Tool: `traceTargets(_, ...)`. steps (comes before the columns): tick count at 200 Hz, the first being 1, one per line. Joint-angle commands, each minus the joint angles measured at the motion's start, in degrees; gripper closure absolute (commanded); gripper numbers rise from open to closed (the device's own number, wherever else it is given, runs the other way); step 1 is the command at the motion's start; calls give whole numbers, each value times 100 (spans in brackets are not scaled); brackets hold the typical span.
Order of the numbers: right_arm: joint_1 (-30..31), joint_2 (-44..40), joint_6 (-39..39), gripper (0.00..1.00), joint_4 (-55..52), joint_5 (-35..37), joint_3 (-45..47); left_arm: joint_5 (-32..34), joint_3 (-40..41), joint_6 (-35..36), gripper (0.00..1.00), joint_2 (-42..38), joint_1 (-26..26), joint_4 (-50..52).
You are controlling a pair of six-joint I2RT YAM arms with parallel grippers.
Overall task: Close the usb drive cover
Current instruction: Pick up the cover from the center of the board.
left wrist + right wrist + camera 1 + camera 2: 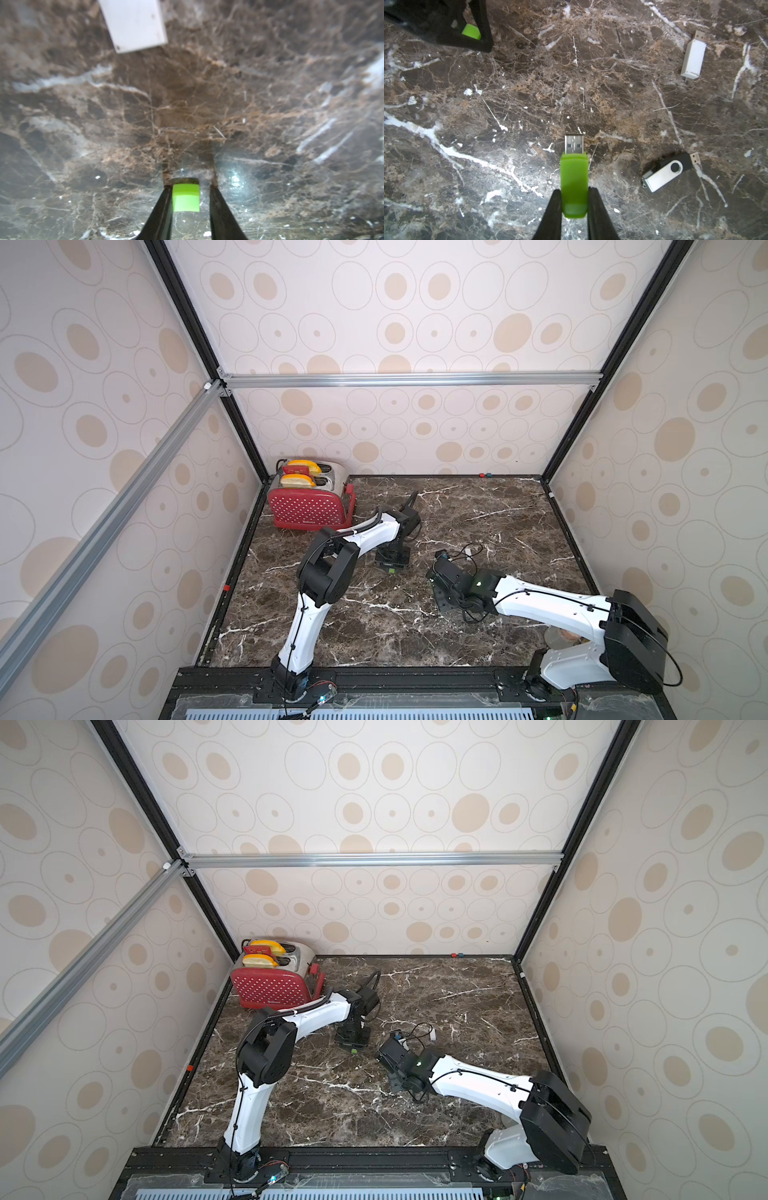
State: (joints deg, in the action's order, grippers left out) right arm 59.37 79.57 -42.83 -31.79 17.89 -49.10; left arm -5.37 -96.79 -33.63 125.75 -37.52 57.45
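My right gripper (574, 190) is shut on the green usb drive (574, 182), gripping its back end. The drive's metal plug (574, 144) sticks out bare, a little above the marble table (529, 93). The green usb drive cover (186, 197) lies on the table between the fingers of my left gripper (190, 187). One finger is against the cover and a gap shows at the other, so the jaws stand open. The right wrist view shows the same cover (471, 31) inside the left gripper's black fingers (485, 27). In a top view the left gripper (390, 568) points down at the table beside the right gripper (441, 562).
A white usb drive (693, 58) and a black-and-silver swivel drive (666, 171) lie on the table near the right gripper. A red toaster (307, 506) stands at the back left corner. A thin black cable (471, 549) loops behind the right gripper.
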Motion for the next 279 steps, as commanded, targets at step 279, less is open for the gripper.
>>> traceTargets(279, 285, -692, 1168, 100, 796, -1069, 715, 338, -3, -1527, 100, -485, -54, -431)
